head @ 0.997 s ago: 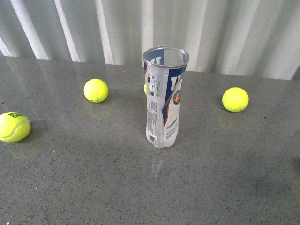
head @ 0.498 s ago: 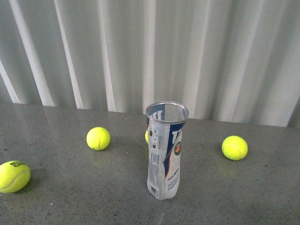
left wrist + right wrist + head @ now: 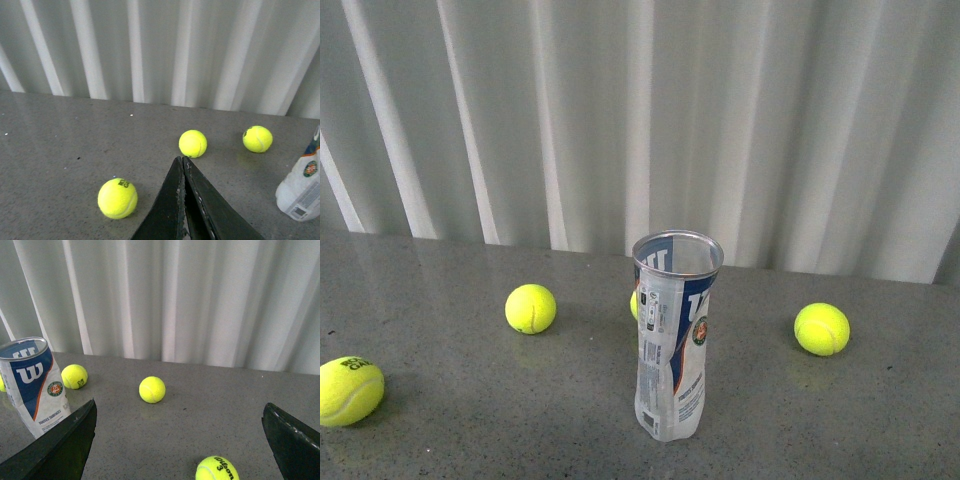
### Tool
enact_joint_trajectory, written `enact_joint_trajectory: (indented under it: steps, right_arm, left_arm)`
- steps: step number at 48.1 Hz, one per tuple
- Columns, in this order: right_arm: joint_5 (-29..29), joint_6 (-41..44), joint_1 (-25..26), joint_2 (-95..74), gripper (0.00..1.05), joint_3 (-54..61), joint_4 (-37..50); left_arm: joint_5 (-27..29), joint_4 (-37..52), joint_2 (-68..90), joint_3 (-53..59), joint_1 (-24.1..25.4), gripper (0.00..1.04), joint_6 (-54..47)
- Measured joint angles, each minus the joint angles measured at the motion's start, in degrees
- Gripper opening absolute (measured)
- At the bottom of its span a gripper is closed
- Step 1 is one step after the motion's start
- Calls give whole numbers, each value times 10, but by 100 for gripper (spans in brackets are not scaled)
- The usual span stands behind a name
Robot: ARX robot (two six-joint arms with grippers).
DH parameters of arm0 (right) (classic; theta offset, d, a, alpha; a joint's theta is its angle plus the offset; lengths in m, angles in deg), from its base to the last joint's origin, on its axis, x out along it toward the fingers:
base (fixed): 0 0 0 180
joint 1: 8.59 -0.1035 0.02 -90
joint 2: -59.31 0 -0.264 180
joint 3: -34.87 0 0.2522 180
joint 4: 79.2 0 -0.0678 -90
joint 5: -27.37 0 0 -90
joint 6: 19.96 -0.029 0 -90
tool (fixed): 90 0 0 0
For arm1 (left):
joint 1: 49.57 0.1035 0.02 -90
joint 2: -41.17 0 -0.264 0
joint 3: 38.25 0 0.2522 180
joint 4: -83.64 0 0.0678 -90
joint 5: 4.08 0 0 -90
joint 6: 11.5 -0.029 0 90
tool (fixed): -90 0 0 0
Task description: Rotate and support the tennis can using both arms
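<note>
The tennis can (image 3: 675, 335) stands upright on the grey table, open silver rim up, its clear body dented in the middle. Neither arm shows in the front view. In the left wrist view my left gripper (image 3: 182, 159) is shut with nothing between its black fingers, and the can's lower end (image 3: 302, 187) is off to one side, apart from it. My right gripper (image 3: 180, 404) is open wide. The can (image 3: 35, 385) stands just beyond one of its fingers (image 3: 65, 440), not touching it.
Yellow tennis balls lie loose on the table: one (image 3: 531, 308) left of the can, one (image 3: 350, 390) at the far left, one (image 3: 822, 329) to the right. Another ball (image 3: 634, 304) peeks from behind the can. A white pleated curtain (image 3: 720, 120) closes the back.
The front view has tilted up, so the can and balls sit lower in the picture and more curtain shows. The can and balls have not moved on the table.
</note>
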Motion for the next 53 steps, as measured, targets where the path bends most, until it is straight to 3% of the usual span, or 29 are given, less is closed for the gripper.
enact_joint_trajectory:
  steps: [13, 20, 53]
  right_arm:
    - [0, 0, 0, 0, 97, 0, 0]
    - [0, 0, 0, 0, 97, 0, 0]
    - [0, 0, 0, 0, 97, 0, 0]
  left_arm:
    - [-3, -66, -106, 39, 12, 4, 0]
    - [-4, -58, -125, 58, 12, 4, 0]
    - [-4, -290, -372, 59, 12, 4, 0]
